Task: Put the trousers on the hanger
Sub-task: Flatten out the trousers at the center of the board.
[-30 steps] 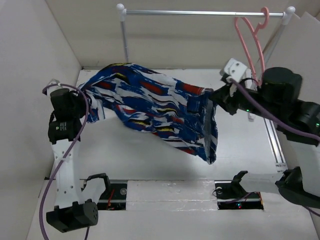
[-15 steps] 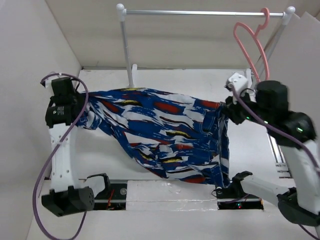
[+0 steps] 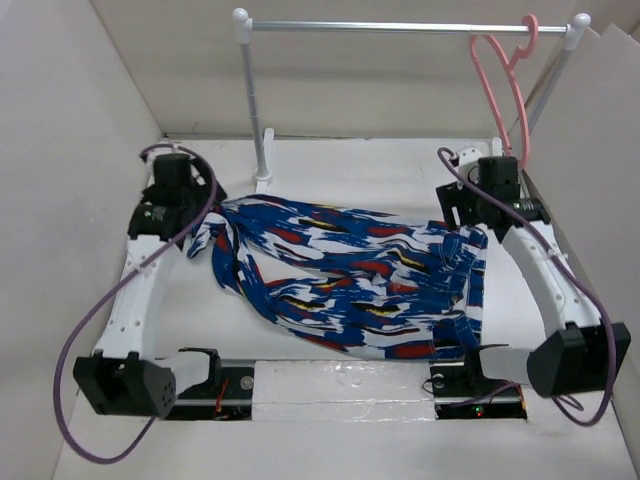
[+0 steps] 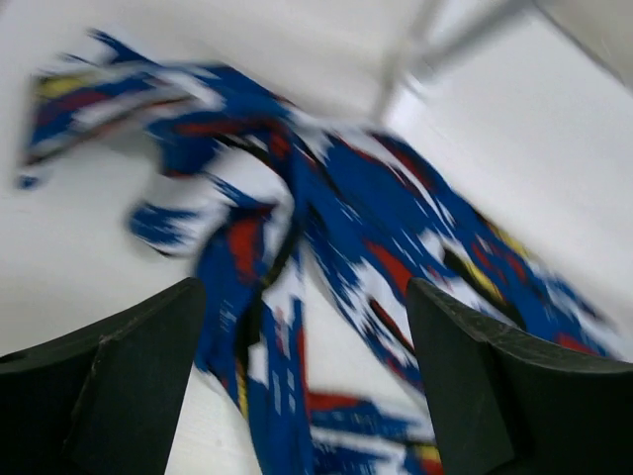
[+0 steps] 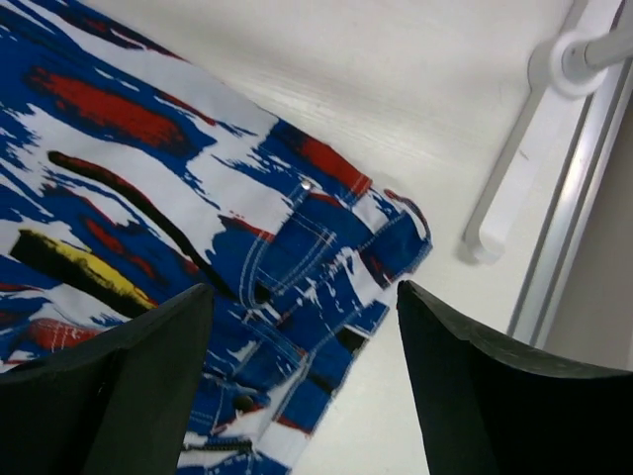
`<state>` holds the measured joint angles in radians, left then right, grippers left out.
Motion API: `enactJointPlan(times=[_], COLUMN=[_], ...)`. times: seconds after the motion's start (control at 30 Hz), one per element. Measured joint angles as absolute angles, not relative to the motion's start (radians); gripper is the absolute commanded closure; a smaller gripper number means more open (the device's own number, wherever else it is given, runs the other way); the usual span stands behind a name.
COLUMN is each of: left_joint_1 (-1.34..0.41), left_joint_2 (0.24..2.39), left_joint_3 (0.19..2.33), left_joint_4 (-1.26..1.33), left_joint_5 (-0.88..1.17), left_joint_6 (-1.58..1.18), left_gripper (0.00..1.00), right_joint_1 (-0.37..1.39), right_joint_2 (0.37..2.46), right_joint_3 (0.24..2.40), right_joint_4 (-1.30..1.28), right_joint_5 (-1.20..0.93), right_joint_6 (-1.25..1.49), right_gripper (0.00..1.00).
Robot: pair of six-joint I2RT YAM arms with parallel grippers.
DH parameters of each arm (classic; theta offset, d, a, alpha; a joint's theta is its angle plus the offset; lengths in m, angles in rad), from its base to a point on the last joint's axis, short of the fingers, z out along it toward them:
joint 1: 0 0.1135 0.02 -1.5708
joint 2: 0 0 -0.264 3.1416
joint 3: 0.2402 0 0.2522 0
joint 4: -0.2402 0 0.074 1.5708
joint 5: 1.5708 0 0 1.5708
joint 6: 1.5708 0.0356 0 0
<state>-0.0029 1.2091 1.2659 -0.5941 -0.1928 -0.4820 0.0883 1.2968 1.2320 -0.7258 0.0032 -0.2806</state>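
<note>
The trousers [image 3: 350, 285], blue with white, red and yellow patches, lie spread in loose folds across the table, one end by each arm. The pink hanger [image 3: 497, 75] hangs by its hook at the right end of the rail, empty. My left gripper [image 3: 195, 222] hovers over the left end of the fabric, open, and the cloth [image 4: 376, 228] lies below its spread fingers [image 4: 129, 376]. My right gripper [image 3: 468, 215] is over the waistband end [image 5: 307, 247], also open, with nothing between its fingers [image 5: 475, 386].
A silver rail [image 3: 400, 25] on white posts spans the back; its left post [image 3: 255, 110] stands just behind the trousers, and the right post's foot [image 5: 495, 218] is beside the waistband. Pale walls close in both sides. A metal track [image 5: 569, 228] runs along the right edge.
Both grippers opened and let go of the trousers, which dropped from a lifted stretch onto the table. The right arm came down toward the table.
</note>
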Motion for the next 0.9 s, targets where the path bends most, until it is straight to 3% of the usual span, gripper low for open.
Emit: enactJointPlan(times=[0.13,0.27,0.4,0.6,0.8,0.9], left_joint_1=[-0.264,-0.346,-0.377,-0.655,-0.678,-0.678], left_joint_2=[1.12,1.133,1.181,1.232,1.232,1.227], left_joint_3=[1.14,1.029,0.956,0.96,0.949,0.931], left_joint_4=[-0.55,-0.506,-0.472,-0.4,-0.332,-0.329], left_joint_5=[-0.207,-0.181,-0.162,-0.163,-0.15,-0.165], left_joint_6=[-0.519,-0.554,-0.571,-0.613,-0.632,-0.632], left_gripper=[0.34,0.34,0.35,0.34,0.33,0.33], right_joint_1=[0.104,-0.006,-0.175,-0.351,-0.38,-0.4], right_joint_2=[1.089,0.962,1.044,1.278,1.327,1.351], right_joint_3=[0.993,0.798,0.735,0.711,0.62,0.611], right_joint_4=[-0.662,-0.654,-0.608,-0.434,-0.306,-0.255], right_joint_5=[-0.008,-0.053,-0.116,-0.281,-0.356,-0.376], right_joint_6=[-0.27,-0.252,-0.217,-0.164,-0.087,-0.061], right_gripper=[0.18,0.13,0.09,0.09,0.22,0.6])
